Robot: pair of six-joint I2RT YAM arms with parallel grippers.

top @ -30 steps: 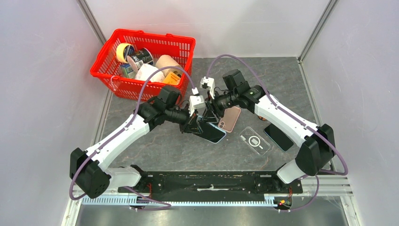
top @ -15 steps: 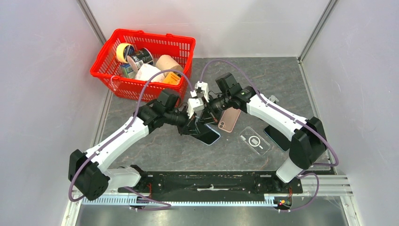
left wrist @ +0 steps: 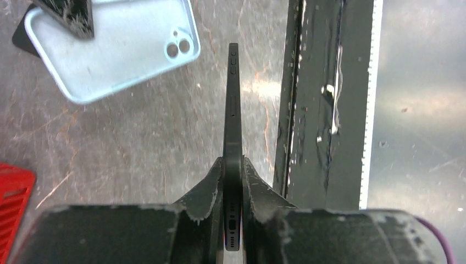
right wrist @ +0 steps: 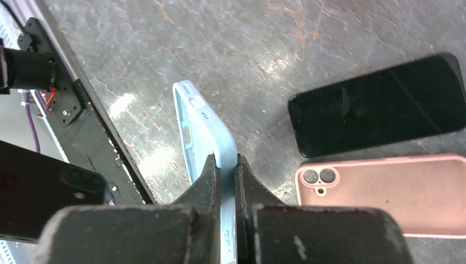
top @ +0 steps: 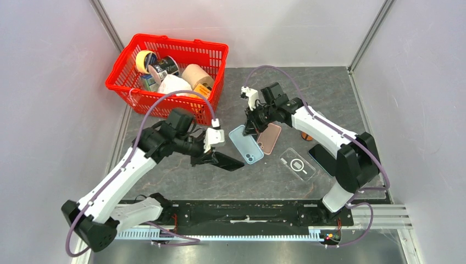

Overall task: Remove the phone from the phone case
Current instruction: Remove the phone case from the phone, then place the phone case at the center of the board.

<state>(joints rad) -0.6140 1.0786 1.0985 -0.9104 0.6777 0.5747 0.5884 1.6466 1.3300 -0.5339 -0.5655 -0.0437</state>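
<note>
The dark phone (top: pixel 228 162) is out of its case and held edge-on above the table, my left gripper (top: pixel 207 156) shut on its bottom end. In the left wrist view the phone (left wrist: pixel 233 110) runs straight out from between the fingers (left wrist: pixel 211 184). The light-blue phone case (top: pixel 245 144) sits empty to the right of it, camera cut-out towards the near side. My right gripper (top: pixel 250 128) is shut on the case's far edge. Seen from the right wrist, the case (right wrist: pixel 204 129) is pinched by its thin wall in that gripper (right wrist: pixel 226 165).
An empty pink phone (top: pixel 269 137) case lies just right of the blue case, then a clear case (top: pixel 297 164) and a black phone (top: pixel 325 159). A red basket (top: pixel 132 93) of goods stands at the back left. The black rail (top: pixel 247 212) runs along the near edge.
The two grippers have parted. My left arm has drawn back left and nearer with the phone, which has slid free of the blue case. The right gripper has shut on the case's edge.
</note>
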